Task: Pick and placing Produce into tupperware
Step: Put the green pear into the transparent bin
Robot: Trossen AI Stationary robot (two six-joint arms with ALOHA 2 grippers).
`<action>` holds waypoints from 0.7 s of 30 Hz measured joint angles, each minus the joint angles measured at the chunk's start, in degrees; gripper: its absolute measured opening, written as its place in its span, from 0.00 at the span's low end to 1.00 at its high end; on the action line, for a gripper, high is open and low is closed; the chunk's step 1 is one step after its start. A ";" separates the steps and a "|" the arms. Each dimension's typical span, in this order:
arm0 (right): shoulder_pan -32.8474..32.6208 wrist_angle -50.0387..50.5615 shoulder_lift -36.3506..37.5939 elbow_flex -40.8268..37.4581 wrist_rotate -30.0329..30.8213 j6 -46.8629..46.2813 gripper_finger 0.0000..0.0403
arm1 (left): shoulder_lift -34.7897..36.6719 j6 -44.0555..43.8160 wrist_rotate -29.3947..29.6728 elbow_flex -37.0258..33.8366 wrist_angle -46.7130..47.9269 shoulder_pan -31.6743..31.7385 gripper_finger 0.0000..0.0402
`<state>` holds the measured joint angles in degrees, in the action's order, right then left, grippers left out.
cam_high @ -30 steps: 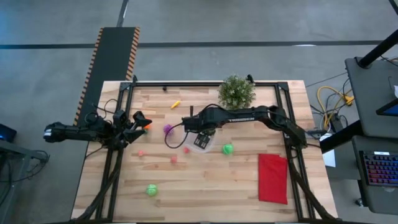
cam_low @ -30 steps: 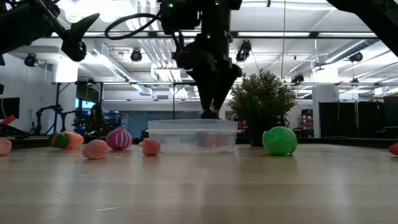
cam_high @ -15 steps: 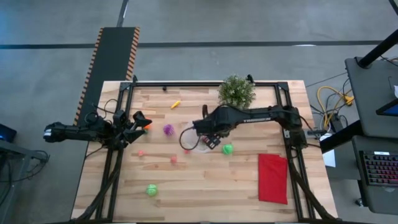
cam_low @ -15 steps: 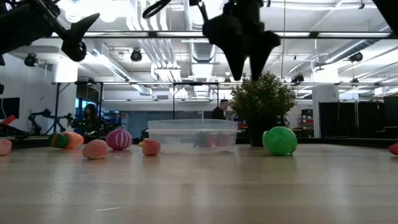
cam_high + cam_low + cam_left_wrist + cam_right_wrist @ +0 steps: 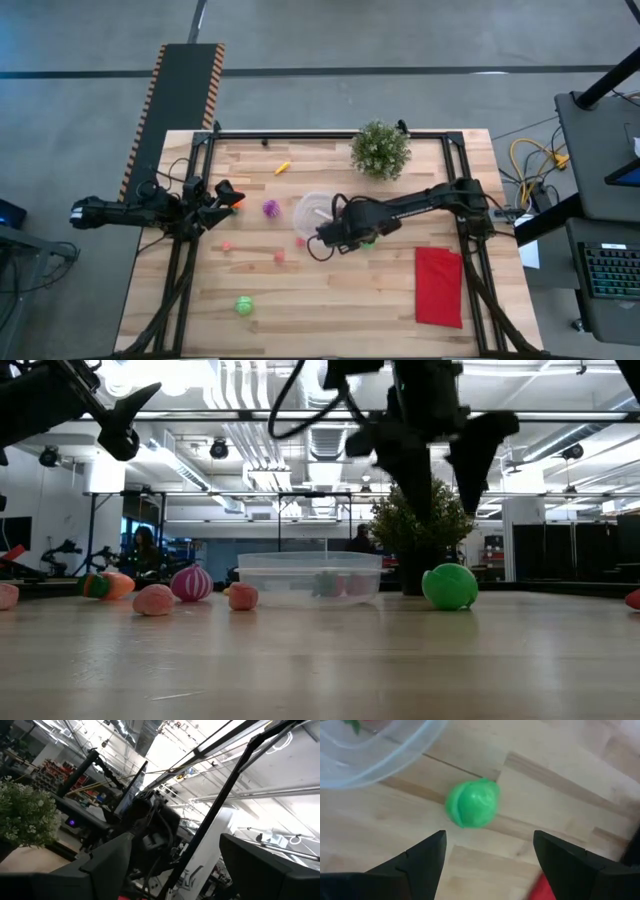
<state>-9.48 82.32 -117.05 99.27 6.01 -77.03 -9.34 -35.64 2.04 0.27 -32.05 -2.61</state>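
The tupperware (image 5: 314,212) is a clear round bowl at mid-table; in the low view a pink and green piece (image 5: 334,584) lies inside it. My right gripper (image 5: 490,855) hangs open, pointing down, above a green produce piece (image 5: 472,802) that rests on the wood just right of the bowl (image 5: 370,750). It touches nothing. More produce lies on the table: purple (image 5: 270,208), pink (image 5: 279,256), green (image 5: 243,305), yellow (image 5: 283,167). My left gripper (image 5: 225,195) waits open at the left edge, raised, near an orange piece (image 5: 237,203).
A potted plant (image 5: 380,148) stands at the far edge behind the bowl. A flat red cloth (image 5: 438,286) lies near the right edge. Bare wood lies along the near side of the table. People show in the room beyond the table.
My right gripper has moved from above the bowl toward the table's right and near edges, ending above the green piece. In the low view its fingertips stand farther apart now than before: it has opened. A piece has dropped into the bowl; the other produce and the bowl have stayed put.
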 joint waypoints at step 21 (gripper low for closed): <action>0.01 -5.80 -5.22 -3.13 -3.21 -6.46 0.78 | -1.88 1.49 -1.88 0.00 2.10 0.00 0.72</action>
<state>-9.47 76.52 -122.27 96.14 2.81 -83.49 -11.22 -34.15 0.16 0.27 -29.95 -2.61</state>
